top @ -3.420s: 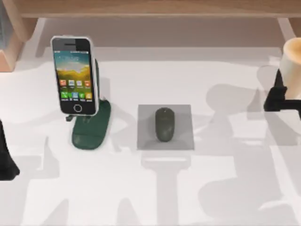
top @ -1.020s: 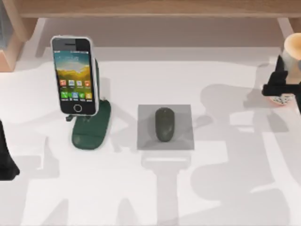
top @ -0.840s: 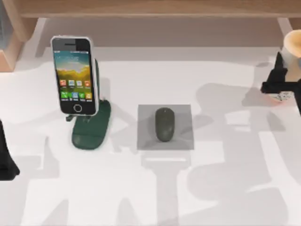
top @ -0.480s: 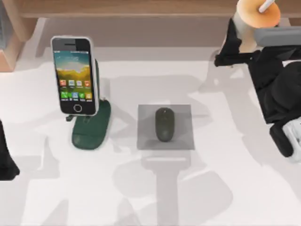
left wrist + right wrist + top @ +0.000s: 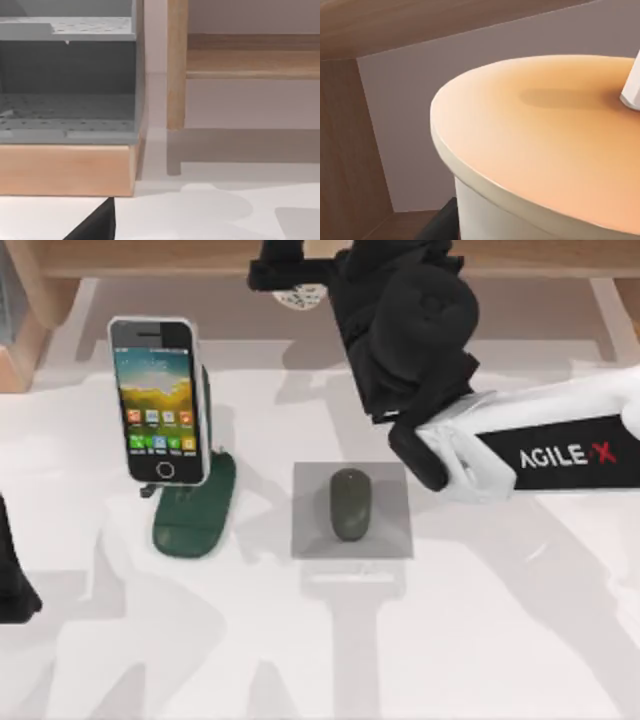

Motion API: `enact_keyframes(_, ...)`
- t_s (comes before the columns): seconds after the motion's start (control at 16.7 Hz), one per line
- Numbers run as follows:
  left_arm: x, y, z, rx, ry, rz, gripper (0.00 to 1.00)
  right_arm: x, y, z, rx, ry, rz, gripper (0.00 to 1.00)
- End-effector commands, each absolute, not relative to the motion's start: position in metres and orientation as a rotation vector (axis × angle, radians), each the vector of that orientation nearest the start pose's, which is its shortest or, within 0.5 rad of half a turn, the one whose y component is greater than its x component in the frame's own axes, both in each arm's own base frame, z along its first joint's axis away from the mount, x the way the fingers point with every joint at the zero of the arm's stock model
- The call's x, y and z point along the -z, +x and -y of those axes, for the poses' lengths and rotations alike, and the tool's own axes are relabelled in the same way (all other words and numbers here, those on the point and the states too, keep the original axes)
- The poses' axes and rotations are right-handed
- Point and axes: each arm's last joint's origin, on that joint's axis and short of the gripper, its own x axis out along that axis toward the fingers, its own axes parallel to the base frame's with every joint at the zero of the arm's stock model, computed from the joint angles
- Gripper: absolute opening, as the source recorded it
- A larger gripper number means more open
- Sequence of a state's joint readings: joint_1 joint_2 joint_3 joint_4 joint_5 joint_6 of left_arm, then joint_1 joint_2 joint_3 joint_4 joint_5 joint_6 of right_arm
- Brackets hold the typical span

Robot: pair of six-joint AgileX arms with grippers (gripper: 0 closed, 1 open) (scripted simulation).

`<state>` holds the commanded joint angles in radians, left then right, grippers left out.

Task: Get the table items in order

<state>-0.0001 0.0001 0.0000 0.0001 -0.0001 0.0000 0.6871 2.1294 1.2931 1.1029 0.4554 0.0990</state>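
My right gripper (image 5: 296, 276) hangs at the back of the table, a little left of centre, shut on the tan cup; the cup's speckled base (image 5: 300, 299) peeks out under the black fingers. In the right wrist view, the cup's orange lid (image 5: 545, 140) sits close up with a white straw (image 5: 631, 90) in it. The dark grey mouse (image 5: 349, 503) lies on a grey pad (image 5: 390, 535) mid-table. At the left, the white-edged smartphone (image 5: 152, 400) leans upright in a dark green stand (image 5: 192, 515). My left arm (image 5: 10, 575) is parked at the left edge.
A wooden shelf (image 5: 150, 255) runs along the back, with a wooden post (image 5: 38, 290) at its left end. The left wrist view shows a grey box (image 5: 67, 85) on a wooden base (image 5: 65, 170) beside a shelf leg (image 5: 176, 65). My right arm's white link (image 5: 560, 455) crosses the right side.
My right arm has swung the cup from the table's far right edge up and leftward along the back to just left of centre. Phone, mouse and left arm have not moved.
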Motion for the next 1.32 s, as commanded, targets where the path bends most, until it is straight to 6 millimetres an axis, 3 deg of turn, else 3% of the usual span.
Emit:
enact_keyframes(0.12, -0.160, 0.106, 0.001, 0.000, 0.000, 0.000, 1.00, -0.225, 0.378, -0.310, -0.236, 0.214, 0.183, 0.00)
enact_keyframes(0.24, -0.160, 0.106, 0.001, 0.000, 0.000, 0.000, 1.00, -0.241, 0.395, -0.317, -0.182, 0.173, 0.132, 0.00)
enact_keyframes(0.48, -0.160, 0.106, 0.001, 0.000, 0.000, 0.000, 1.00, -0.260, 0.435, -0.302, -0.055, 0.067, 0.026, 0.00)
enact_keyframes(0.72, -0.160, 0.106, 0.001, 0.000, 0.000, 0.000, 1.00, -0.261, 0.458, -0.290, 0.004, -0.002, -0.037, 0.00)
enact_keyframes(1.08, -0.160, 0.106, 0.001, 0.000, 0.000, 0.000, 1.00, -0.262, 0.457, -0.293, -0.002, -0.001, -0.038, 0.00)
enact_keyframes(1.2, -0.160, 0.106, 0.001, 0.000, 0.000, 0.000, 1.00, -0.267, 0.446, -0.308, -0.036, 0.029, -0.026, 0.00)
enact_keyframes(1.32, -0.160, 0.106, 0.001, 0.000, 0.000, 0.000, 1.00, -0.269, 0.424, -0.336, -0.095, 0.068, -0.025, 0.00)
